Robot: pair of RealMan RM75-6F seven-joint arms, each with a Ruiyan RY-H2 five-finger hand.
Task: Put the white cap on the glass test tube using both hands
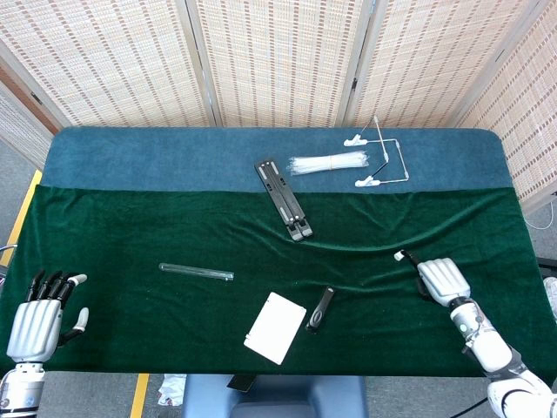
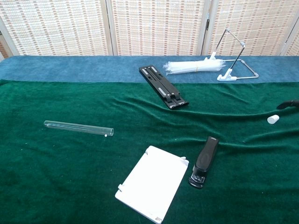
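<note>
In the head view, the right hand (image 1: 441,279) lies low over the green cloth of the bench (image 1: 130,235), its dark fingertips reaching up to the white cap (image 1: 399,255), which sits on the cloth by a fold; whether they already touch it cannot be told, and it is not gripped. How far its fingers are curled cannot be told from above. The left hand (image 1: 36,320) rests at the near left corner, fingers spread and holding nothing. The glass test tube (image 1: 196,272) lies flat, well apart from both hands and from the cap, with a white card (image 1: 275,327) and a black stapler (image 1: 321,308) between tube and cap.

In the chest view, only a dark fingertip of the right hand (image 2: 289,104) shows at the right edge, just above the cap (image 2: 273,119). The tube (image 2: 78,127) lies with its open end toward the middle.

The step in hand appears to be taking the cap. It is small and round, so a pinch between thumb and a finger from above, pressing lightly into the soft cloth, should keep it from rolling off.
</note>
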